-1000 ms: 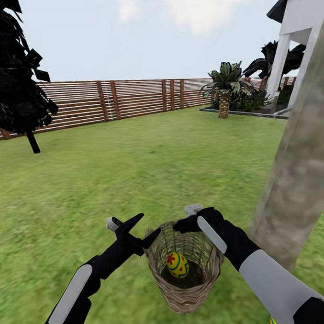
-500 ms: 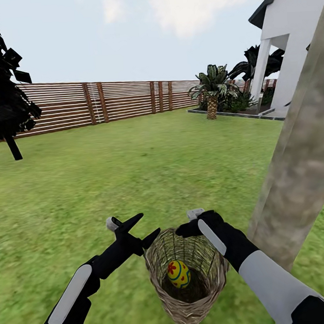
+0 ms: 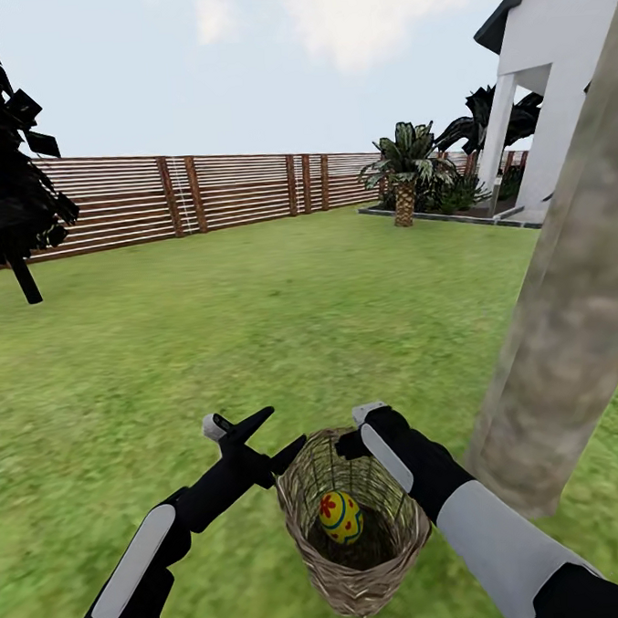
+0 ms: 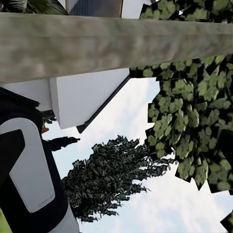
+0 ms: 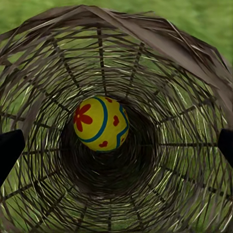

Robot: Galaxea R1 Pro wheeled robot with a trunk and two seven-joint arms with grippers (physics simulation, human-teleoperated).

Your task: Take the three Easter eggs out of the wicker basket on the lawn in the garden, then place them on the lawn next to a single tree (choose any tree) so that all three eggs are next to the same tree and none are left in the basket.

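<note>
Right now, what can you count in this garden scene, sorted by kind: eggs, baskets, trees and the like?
Yellow painted Easter eggs with red flowers: 1, lying in the basket.
Brown open-weave wicker baskets: 1.
Thick grey-beige mottled tree trunks: 1.
Dark-foliage thin-trunked trees: 1.
Low palm-like plants by the white house: 2 that I can tell.
Total: 6.

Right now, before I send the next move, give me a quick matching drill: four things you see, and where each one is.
Things:
1. egg
2. wicker basket
3. tree trunk
4. right hand

Places:
A. on the lawn, right of the basket
B. at the basket's far rim
C. between the two arms
D. at the bottom of the basket

Pairs: 1-D, 2-C, 3-A, 4-B
</note>
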